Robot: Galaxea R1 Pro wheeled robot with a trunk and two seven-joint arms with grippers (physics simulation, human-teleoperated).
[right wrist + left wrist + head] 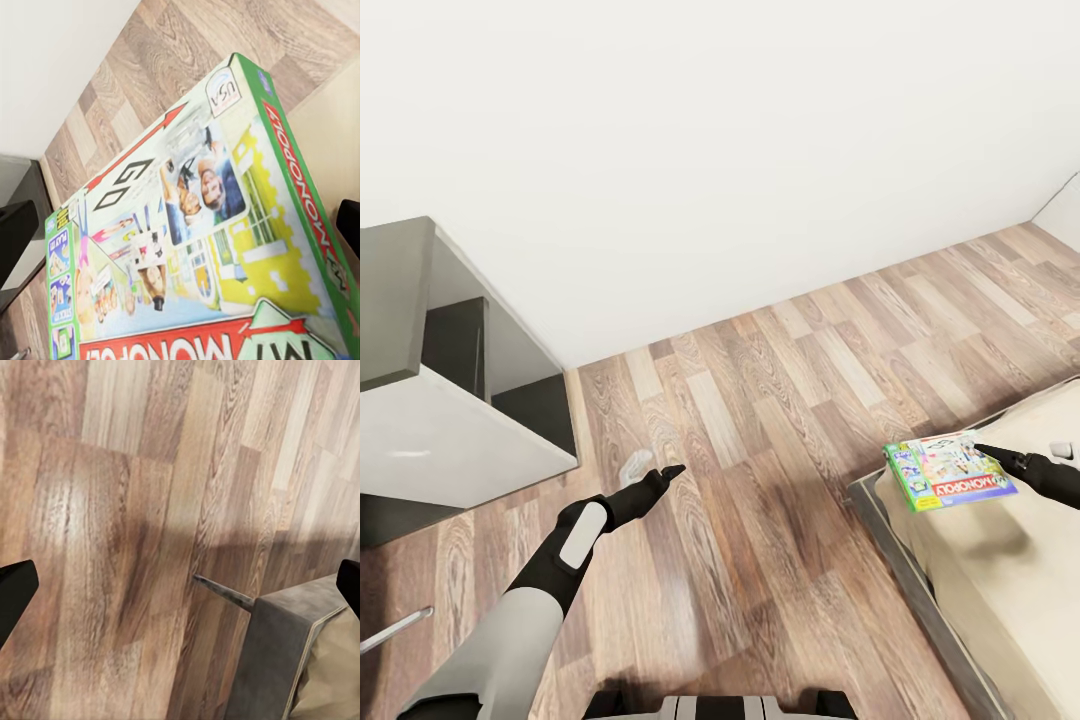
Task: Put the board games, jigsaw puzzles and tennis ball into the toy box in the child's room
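A green-edged Monopoly board game (950,470) is held up by my right gripper above the corner of the bed (1010,600), its far corner reaching past the mattress edge. My right gripper (988,452) comes in from the right, with its tip at the game's right edge. In the right wrist view the game (202,225) spans the space ahead, and the dark fingertips (15,240) stand wide apart. My left gripper (665,473) hangs open and empty over the floor. The table (420,440) is at the left. The toy box, jigsaw puzzles and tennis ball are out of view.
Wood-plank floor (780,400) stretches between the table and the bed up to a white wall (710,150). The left wrist view shows the bed's grey frame corner (285,652).
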